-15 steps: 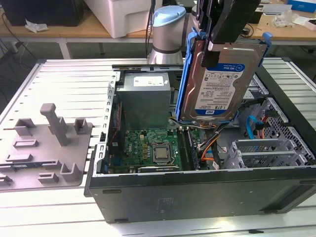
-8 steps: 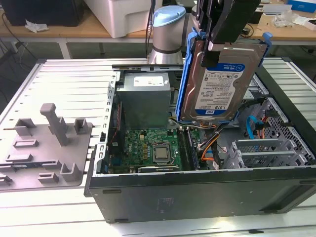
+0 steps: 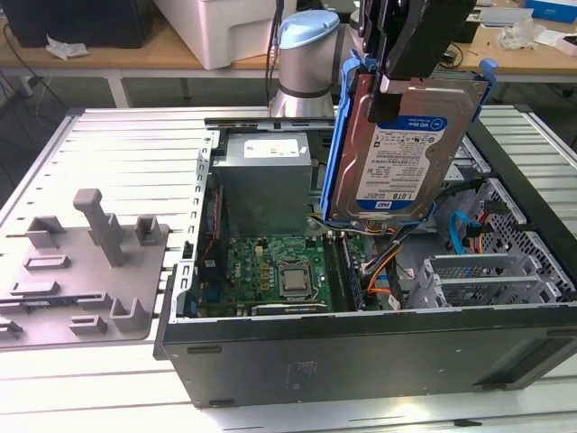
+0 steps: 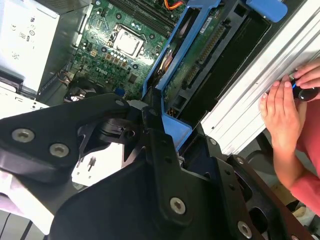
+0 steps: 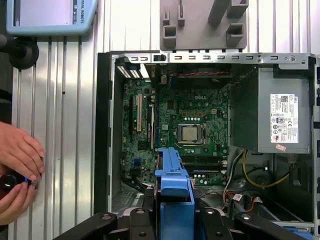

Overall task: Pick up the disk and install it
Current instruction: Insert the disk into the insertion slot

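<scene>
The disk (image 3: 401, 153), a silver hard drive with a white-and-blue label in a blue carrier rail, hangs upright over the open computer case (image 3: 361, 347). My gripper (image 3: 398, 83) is shut on its upper edge, black fingers on either side. In the second wrist view the disk's green circuit side (image 4: 200, 60) shows beyond the black fingers (image 4: 150, 125). In the first wrist view the blue rail's edge (image 5: 174, 192) sits between the fingers, above the motherboard (image 5: 190, 130).
Inside the case are the grey power supply (image 3: 266, 180), the processor (image 3: 295, 280) and a metal drive cage (image 3: 487, 275) with blue and orange cables. A grey fixture plate (image 3: 81, 271) lies at the exterior view's left. A person's hands (image 5: 17, 170) rest on the table beside the case.
</scene>
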Controlling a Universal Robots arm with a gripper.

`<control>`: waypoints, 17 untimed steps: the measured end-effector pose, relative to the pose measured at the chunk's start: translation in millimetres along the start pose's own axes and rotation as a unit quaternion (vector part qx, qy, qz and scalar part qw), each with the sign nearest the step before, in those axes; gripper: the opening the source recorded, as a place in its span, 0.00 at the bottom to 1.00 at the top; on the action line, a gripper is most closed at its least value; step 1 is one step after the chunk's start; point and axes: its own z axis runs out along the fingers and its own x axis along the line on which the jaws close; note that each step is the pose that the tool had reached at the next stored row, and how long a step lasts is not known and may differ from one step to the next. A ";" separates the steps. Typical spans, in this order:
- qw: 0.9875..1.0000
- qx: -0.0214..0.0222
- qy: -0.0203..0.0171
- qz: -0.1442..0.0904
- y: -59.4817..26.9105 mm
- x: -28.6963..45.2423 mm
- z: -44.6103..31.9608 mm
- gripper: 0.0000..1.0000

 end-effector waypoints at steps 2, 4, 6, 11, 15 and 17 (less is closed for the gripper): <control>1.000 0.000 0.000 0.000 0.0 0.0 0.0 0.36; 1.000 0.000 0.000 0.000 0.0 0.0 0.0 0.36; 1.000 0.000 0.000 0.000 -0.5 0.1 0.1 0.36; 1.000 0.009 0.000 -0.002 -0.5 0.0 0.2 0.36; 1.000 0.017 0.000 -0.001 -0.6 0.2 0.3 0.36; 1.000 0.021 0.000 -0.001 -0.5 0.5 0.7 0.36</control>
